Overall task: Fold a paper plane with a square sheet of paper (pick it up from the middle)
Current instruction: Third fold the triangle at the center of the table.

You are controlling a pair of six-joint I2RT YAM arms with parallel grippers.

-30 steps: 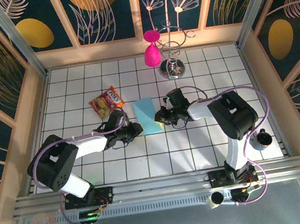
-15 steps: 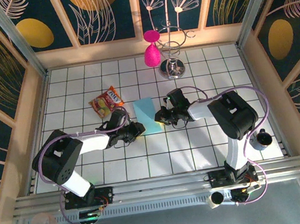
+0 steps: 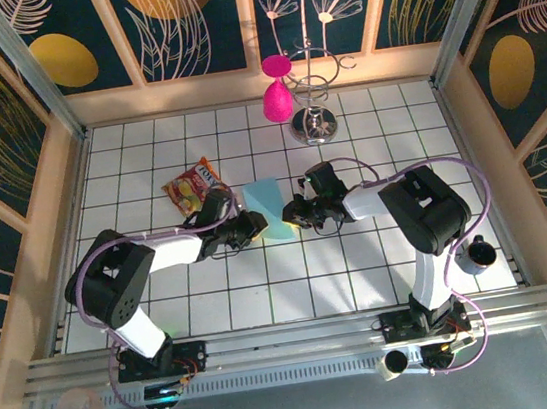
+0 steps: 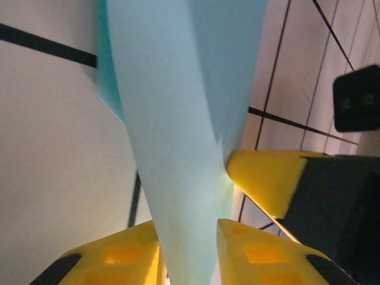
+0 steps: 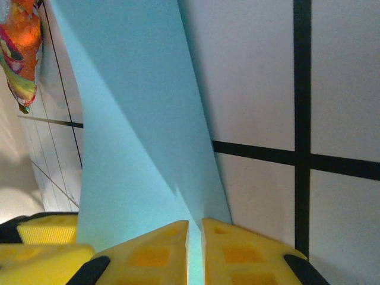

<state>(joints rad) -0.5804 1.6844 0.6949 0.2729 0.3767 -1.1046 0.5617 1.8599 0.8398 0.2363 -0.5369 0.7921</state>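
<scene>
Paper: light-blue sheet (image 3: 267,208), partly folded into a long strip, at the middle of the table (image 3: 363,273), just right of a snack packet (image 3: 193,185).
Lie of the paper: it curls between the two grippers; I cannot tell how much rests on the tiles.
Left gripper: (image 3: 247,227) jaws narrow, closing on the strip's left side, which runs up between its yellow fingers.
Right gripper: (image 3: 293,213) jaws almost together, not yet pinching the strip's right edge.
Spacing: the two sets of fingers sit just beside each other on the same end.
Risk, tear: arms pulling apart or twisting against each other would likely rip thin paper.
Risk, slip: neither hold is firm yet, so a tug could free it.
Risk, collision: any inward move could knock fingers together and skew the crease.
</scene>
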